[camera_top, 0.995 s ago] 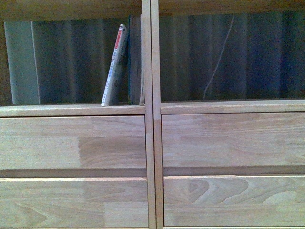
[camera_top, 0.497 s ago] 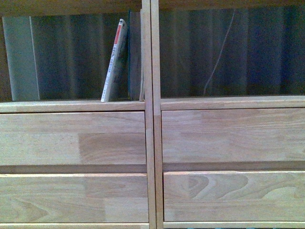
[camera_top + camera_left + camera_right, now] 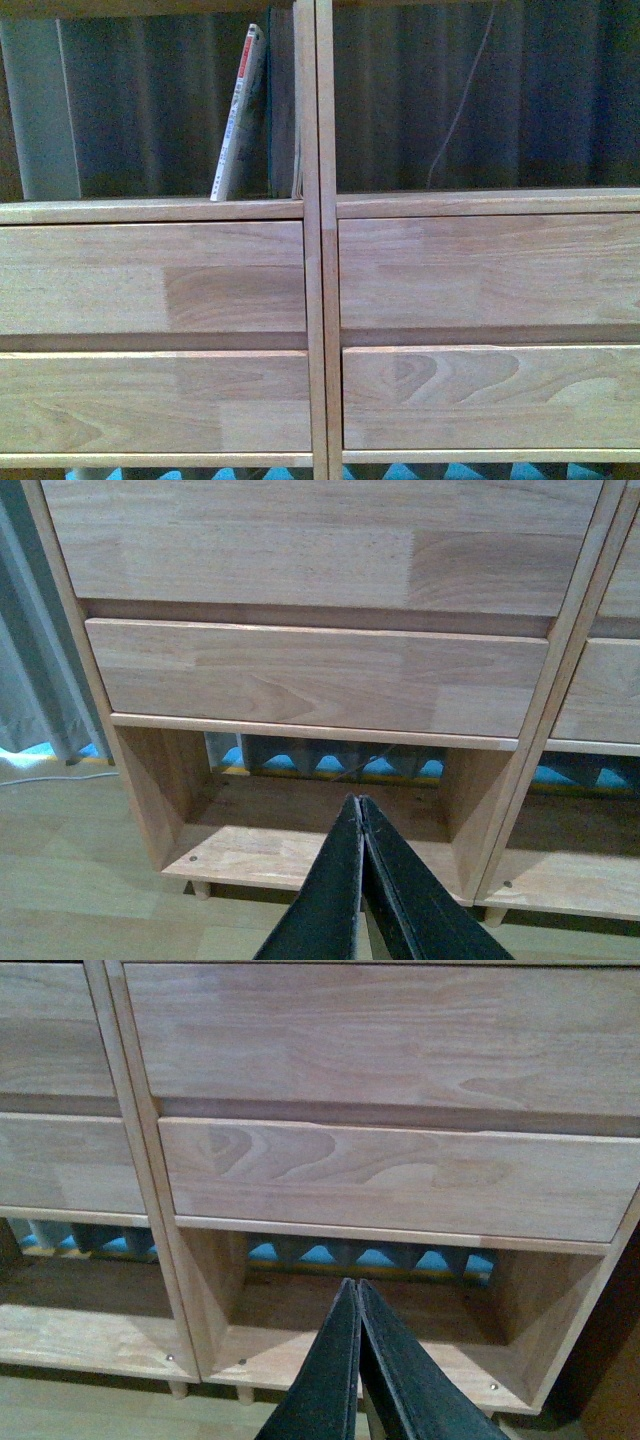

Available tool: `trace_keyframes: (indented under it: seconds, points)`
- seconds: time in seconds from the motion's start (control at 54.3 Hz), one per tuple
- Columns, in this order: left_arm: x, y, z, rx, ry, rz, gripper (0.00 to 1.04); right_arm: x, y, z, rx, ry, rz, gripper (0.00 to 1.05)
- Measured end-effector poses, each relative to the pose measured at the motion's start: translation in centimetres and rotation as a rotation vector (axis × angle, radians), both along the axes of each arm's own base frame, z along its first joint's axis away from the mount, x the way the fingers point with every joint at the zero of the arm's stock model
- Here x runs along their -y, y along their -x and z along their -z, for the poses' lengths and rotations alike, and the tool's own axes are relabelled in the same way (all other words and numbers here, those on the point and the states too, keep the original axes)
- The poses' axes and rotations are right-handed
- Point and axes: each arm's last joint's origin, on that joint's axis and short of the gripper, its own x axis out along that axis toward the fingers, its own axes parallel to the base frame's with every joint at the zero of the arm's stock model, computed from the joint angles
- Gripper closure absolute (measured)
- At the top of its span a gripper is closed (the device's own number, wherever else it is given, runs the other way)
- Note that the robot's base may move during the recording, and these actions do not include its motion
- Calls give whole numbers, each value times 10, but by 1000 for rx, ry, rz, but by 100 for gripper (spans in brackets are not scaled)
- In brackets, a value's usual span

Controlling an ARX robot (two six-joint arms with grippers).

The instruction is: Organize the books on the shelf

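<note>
Black left gripper [image 3: 360, 815] and right gripper [image 3: 356, 1295]: jaws pressed together, nothing held, both low before shelf [image 3: 320, 280] bottom compartments. Drawer fronts flush. Upper left compartment: white book [image 3: 238, 115] leans right, foot on ledge, w/ dark volumes [image 3: 283, 110] betw. it & centre post; open room to its left. Top edge cut off.
</note>
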Motion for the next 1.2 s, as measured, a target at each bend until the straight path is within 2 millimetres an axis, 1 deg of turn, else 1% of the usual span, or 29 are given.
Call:
trace_keyframes:
  seconds: [0.368,0.387,0.405,0.46,0.479,0.645,0.663,0.737,0.755,0.921,0.958,0.995,1.05,1.197]
  points:
    - [0,0,0,0,0,2,102,0,0,0,0,0,-1,102]
    - [0,0,0,0,1,2,101,0,0,0,0,0,-1,102]
    - [0,0,0,0,0,2,98,0,0,0,0,0,-1,101]
    - [0,0,0,0,0,2,87,0,0,0,0,0,-1,92]
    - [0,0,0,0,0,2,85,0,0,0,0,0,-1,90]
    - [0,0,0,0,0,2,55,0,0,0,0,0,-1,60]
    - [0,0,0,0,0,2,53,0,0,0,0,0,-1,59]
    - [0,0,0,0,0,2,39,0,0,0,0,0,-1,45]
    - [0,0,0,0,0,2,37,0,0,0,0,0,-1,43]
    - [0,0,0,0,0,2,8,0,0,0,0,0,-1,15]
    - [0,0,0,0,0,2,6,0,0,0,0,0,-1,10]
    - [0,0,0,0,0,2,8,0,0,0,0,-2,-1,6]
    - [0,0,0,0,0,2,7,0,0,0,0,-2,-1,7]
    - [0,0,0,0,0,2,7,0,0,0,0,-2,-1,7]
